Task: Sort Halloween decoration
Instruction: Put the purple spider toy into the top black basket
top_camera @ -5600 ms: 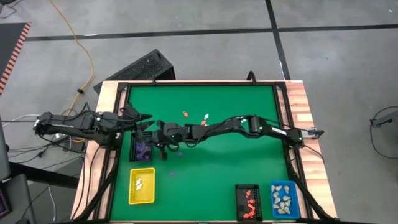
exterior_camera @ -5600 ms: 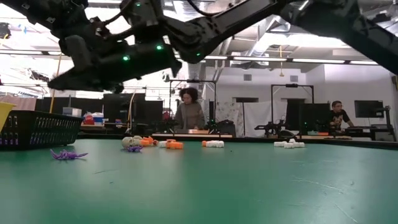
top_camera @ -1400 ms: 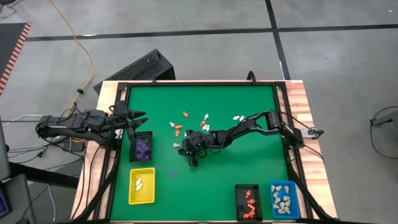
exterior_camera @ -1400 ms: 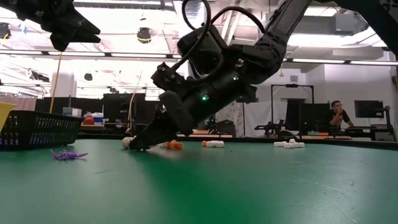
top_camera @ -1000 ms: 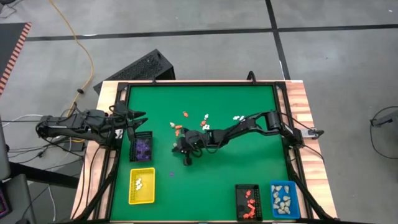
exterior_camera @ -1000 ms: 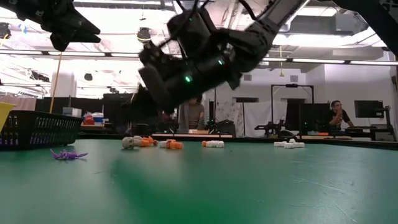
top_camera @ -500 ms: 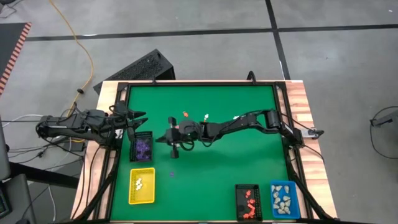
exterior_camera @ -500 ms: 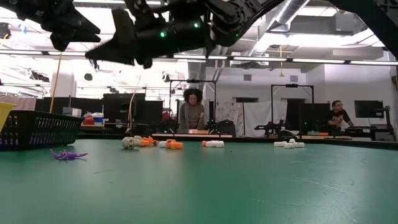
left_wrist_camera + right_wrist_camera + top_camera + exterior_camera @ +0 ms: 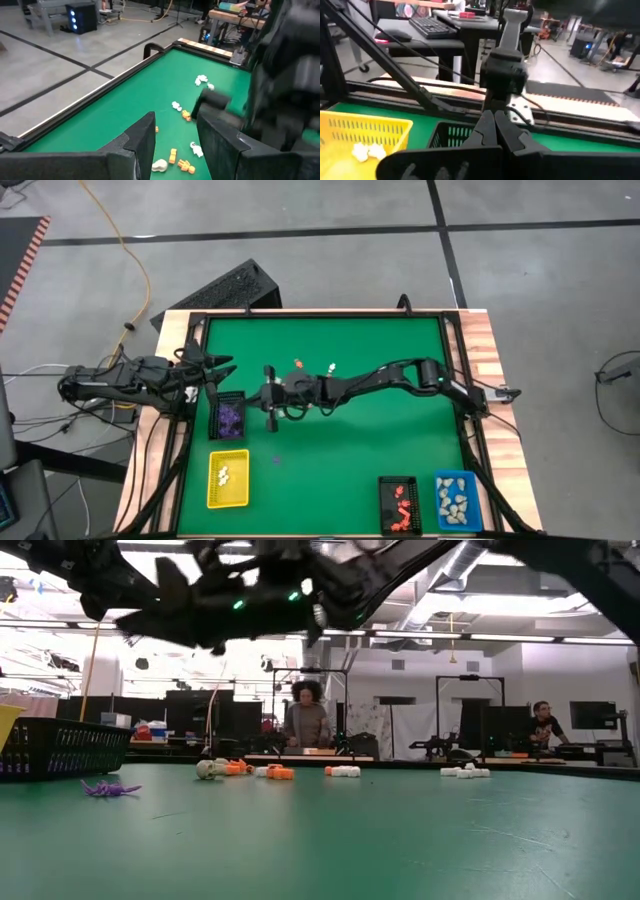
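Loose Halloween figurines lie on the green table: orange ones, white ones, a cream skull and a purple spider. My right gripper reaches level across the table, well above it. It is just right of the black tray that holds purple figurines. Its fingers are shut, seen in the right wrist view too. My left gripper waits open and empty above the table's left edge. My right gripper's fingers are shut tip to tip and point level toward the table's left side. No figurine shows between them, and I cannot tell whether one is pinched there.
A yellow tray with white figurines sits near the front left. At the front right stand a black tray with orange-red pieces and a blue tray with cream ones. A lone purple piece lies on the felt. People show in the room behind.
My right gripper has risen from just above the table. It has gone toward the table's left and far edges, toward the black tray with the purple figurines, and has tipped from pointing down to level. Its fingers stay shut. A purple figurine by the skull has gone from the felt; the other loose figurines have not moved.
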You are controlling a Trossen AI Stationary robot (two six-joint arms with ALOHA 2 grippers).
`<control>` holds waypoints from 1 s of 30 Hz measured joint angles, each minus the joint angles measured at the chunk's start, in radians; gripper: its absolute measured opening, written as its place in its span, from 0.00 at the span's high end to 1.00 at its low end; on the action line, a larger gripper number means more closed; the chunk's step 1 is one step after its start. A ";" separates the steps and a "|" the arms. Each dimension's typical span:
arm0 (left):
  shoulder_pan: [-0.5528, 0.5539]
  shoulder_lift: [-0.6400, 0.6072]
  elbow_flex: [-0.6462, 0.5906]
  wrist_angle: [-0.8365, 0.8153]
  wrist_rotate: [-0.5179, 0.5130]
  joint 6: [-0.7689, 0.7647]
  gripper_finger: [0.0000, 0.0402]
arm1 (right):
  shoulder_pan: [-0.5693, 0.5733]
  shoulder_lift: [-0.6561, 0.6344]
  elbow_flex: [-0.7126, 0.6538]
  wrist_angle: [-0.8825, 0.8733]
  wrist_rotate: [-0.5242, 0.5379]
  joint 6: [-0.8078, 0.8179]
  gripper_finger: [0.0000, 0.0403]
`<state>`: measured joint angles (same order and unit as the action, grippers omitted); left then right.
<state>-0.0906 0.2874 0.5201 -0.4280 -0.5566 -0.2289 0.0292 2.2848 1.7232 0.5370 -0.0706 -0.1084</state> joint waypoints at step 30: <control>0.000 -0.003 0.000 -0.001 0.000 -0.020 0.67 | 0.000 0.282 0.442 -0.263 -0.166 -0.049 0.57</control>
<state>-0.0910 0.2848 0.5201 -0.4286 -0.5564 -0.2489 0.0288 2.5671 2.1654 0.2735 -0.2367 -0.1577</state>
